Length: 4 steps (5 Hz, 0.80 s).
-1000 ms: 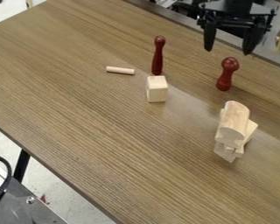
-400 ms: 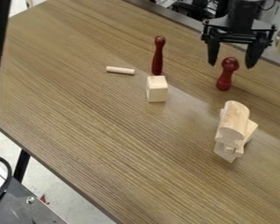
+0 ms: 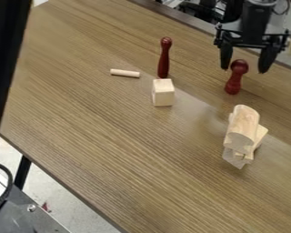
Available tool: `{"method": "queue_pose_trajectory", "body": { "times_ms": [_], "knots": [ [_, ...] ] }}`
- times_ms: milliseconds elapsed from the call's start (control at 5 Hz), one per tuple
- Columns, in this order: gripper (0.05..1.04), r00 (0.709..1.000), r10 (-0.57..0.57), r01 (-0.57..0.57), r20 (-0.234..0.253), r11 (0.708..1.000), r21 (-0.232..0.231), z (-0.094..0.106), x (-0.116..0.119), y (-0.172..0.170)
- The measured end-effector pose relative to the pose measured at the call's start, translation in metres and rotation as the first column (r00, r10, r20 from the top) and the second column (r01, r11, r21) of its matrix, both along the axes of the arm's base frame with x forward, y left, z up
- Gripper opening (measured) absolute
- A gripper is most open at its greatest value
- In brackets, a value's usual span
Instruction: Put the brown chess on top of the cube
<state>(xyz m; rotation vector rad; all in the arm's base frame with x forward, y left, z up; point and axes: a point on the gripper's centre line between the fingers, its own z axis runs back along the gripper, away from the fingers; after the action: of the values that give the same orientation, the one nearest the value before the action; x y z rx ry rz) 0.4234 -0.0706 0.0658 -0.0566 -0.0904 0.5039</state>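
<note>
Inspection of the tabletop [image 3: 129,150], camera view. My pincer [image 3: 244,69] is wide, its two fingers well apart and pointing down. It hangs at the tabletop's far edge, above the brown chess piece with the round head [image 3: 233,78]. In this view, one fingertip lies to either side of that head; whether either touches it, I cannot tell.

The round-headed piece stands upright near the far edge. A second, slimmer dark red piece [image 3: 163,59] also stands upright, well apart from the first. The task wording alone does not settle which of the two is meant; my pincer is at the round-headed one.

The cube [image 3: 163,96], of pale wood, sits flat on the tabletop just beside the slimmer piece, on its near side. Contact between those two: cannot be determined. A pale wooden peg [image 3: 125,73] lies on its side near them. Well apart from the cube, toward the right of the view, pale wooden blocks [image 3: 243,125] are grouped together, a round-topped one uppermost.
</note>
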Motion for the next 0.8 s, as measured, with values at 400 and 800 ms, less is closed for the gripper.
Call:
{"method": "queue_pose_trajectory", "body": {
  "times_ms": [400,800],
  "knots": [
    [0.5,0.998,0.055,-0.055,0.011,0.998,0.024,-0.002,0.006,0.002],
    [0.499,0.993,0.114,-0.113,-0.014,0.992,0.052,0.005,-0.014,0.014]
  ]
}}
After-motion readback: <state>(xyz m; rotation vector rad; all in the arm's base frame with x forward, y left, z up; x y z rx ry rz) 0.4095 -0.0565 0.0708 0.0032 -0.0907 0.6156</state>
